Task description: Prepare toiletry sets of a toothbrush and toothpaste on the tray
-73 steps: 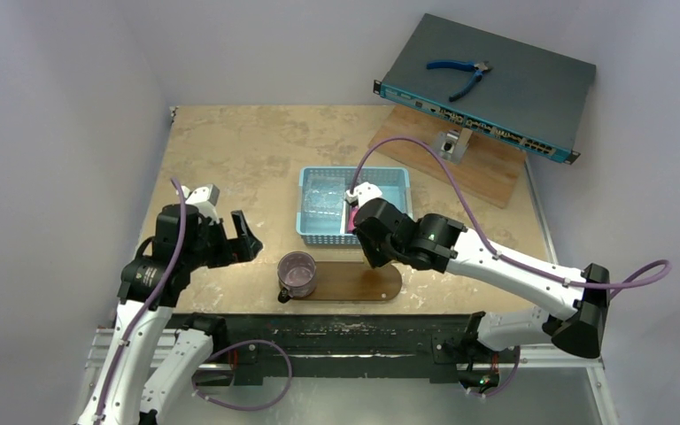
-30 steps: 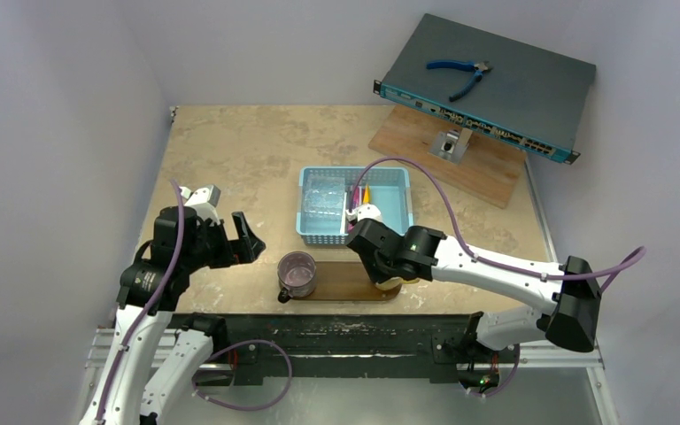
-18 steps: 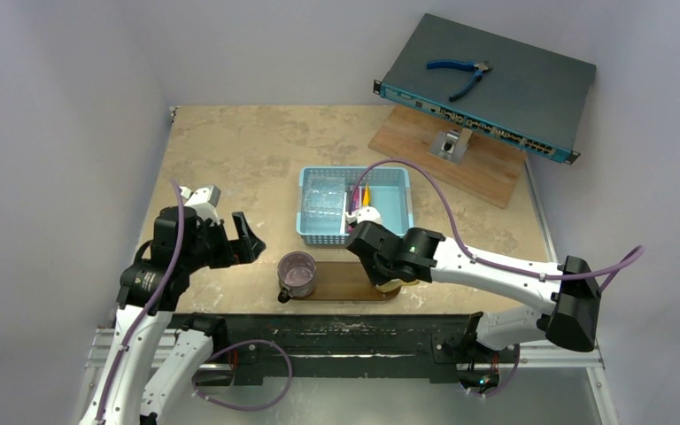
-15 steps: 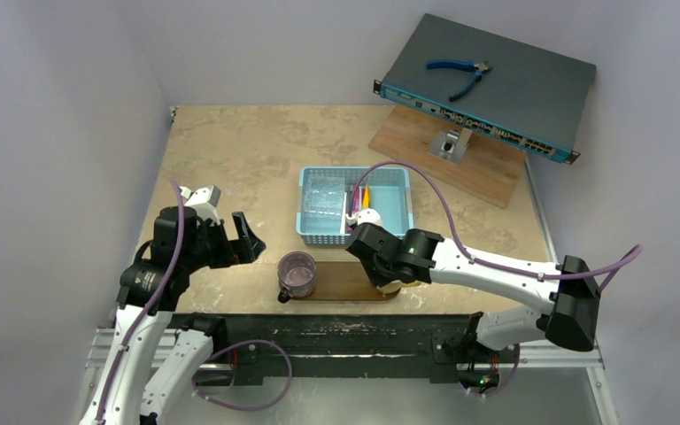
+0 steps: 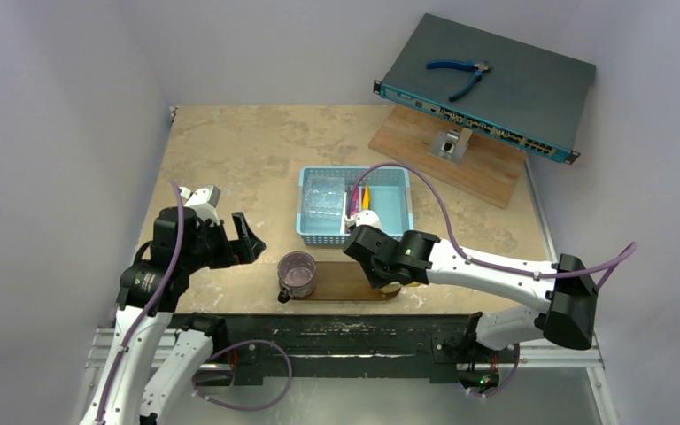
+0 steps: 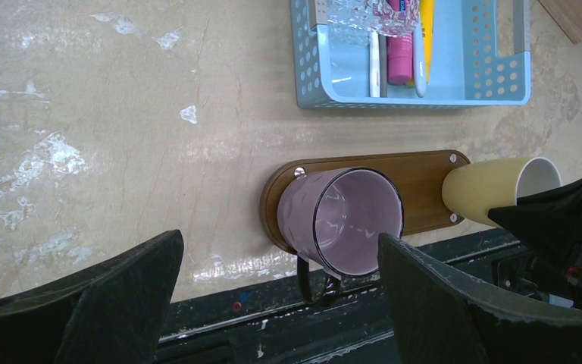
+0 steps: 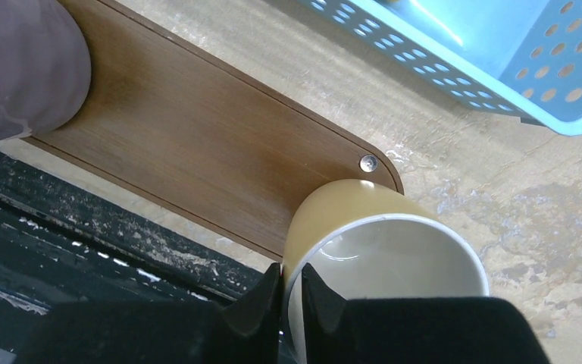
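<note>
From above, the tray [image 5: 341, 282] lies crosswise at the bench's near edge, a purple cup [image 5: 297, 273] on its left end and the right claw [image 5: 379, 276] low over its right end; the toiletry sets [image 5: 359, 195] lie in the blue basket [image 5: 354, 170] just beyond the tray, straight ahead of that claw, their long axes running away from the robot. The left claw [image 5: 226, 217] hangs wide open over bare bench, left of the tray and farther from the tubes, so the right arm looks the better placed. The left wrist view shows a pink tube [image 6: 399, 61], a yellow tube [image 6: 426, 30] and a pale brush [image 6: 374, 64] side by side near the basket's middle, bare floor on one side and a clear crinkled thing on the other. The right wrist view shows the claw's fingers slightly open astride the rim wall of a cream cup [image 7: 394, 258] at the tray's end. Reaching the tubes likely means clearing the basket's near wall
</note>
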Robot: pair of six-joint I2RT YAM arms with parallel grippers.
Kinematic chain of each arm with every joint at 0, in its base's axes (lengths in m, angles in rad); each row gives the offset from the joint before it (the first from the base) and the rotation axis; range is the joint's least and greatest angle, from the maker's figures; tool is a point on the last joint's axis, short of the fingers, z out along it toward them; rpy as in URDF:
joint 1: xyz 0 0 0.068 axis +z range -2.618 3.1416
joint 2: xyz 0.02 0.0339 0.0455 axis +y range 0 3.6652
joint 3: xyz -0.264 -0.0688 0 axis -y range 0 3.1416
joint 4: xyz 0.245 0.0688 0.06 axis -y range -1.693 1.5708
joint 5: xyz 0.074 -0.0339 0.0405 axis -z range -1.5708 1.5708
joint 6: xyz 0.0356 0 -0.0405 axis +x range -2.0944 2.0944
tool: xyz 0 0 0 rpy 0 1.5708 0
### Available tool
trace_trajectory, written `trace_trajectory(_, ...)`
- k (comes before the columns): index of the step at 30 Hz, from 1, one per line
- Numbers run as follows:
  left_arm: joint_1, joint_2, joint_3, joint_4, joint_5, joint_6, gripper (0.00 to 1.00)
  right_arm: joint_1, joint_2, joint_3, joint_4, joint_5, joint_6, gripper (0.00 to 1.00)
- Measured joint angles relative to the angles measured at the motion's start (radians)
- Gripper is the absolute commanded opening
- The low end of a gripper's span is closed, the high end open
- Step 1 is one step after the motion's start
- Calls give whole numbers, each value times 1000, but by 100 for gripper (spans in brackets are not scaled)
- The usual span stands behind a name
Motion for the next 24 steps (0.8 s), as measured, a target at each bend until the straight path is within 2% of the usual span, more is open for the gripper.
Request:
trace_trajectory(7, 0, -1, 0, 3, 0, 0, 100, 0, 21, 0, -2, 24, 5, 31)
trace_trajectory(13, 0, -1, 0, 3, 0, 0, 100, 0, 21, 18, -27, 45, 6, 36)
trace_trajectory(24, 0, -1, 0, 3, 6, 0, 100, 0, 69, 265, -91, 135, -19, 47)
